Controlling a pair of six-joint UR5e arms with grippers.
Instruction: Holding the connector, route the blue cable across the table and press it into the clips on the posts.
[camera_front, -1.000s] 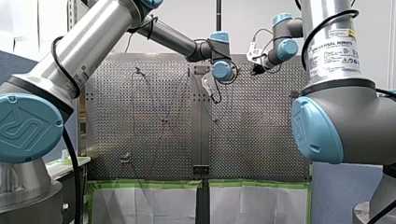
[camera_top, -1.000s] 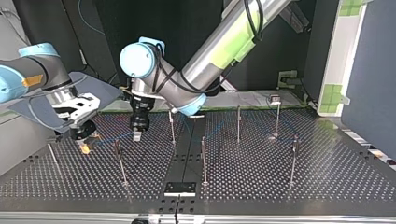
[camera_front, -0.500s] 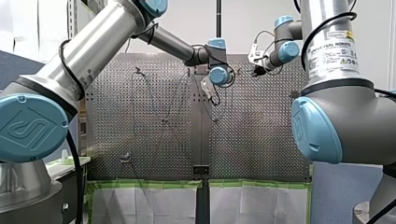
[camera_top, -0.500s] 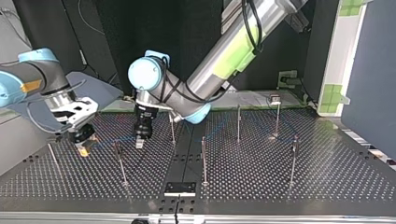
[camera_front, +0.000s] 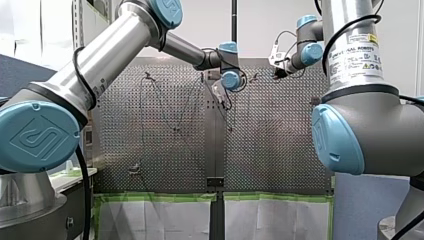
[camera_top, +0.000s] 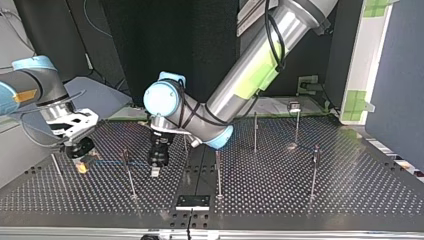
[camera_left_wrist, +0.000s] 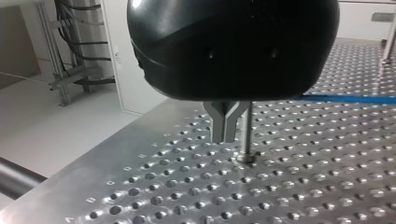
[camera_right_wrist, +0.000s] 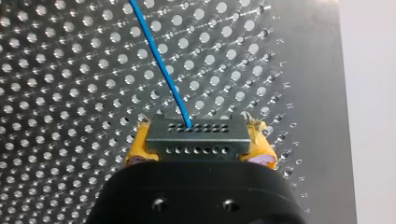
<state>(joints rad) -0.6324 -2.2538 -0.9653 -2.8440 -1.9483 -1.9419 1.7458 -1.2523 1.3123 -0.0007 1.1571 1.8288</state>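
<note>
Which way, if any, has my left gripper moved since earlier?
Yes: in the top view, my left gripper came toward the camera, closer to the black plate.

**Front view:** you look from behind and above the arms (camera_front: 100, 60), far back, over the table (camera_front: 280, 150).

**Top view:** you face the arms from across the table, above the height of the posts (camera_top: 218, 172). Both views share table, posts and arms.

**Wrist views:** each sits close and looks along its gripper. The left gripper (camera_left_wrist: 225, 135) is over the table, and the right gripper (camera_right_wrist: 198, 140) is around the connector (camera_right_wrist: 205, 148).
</note>
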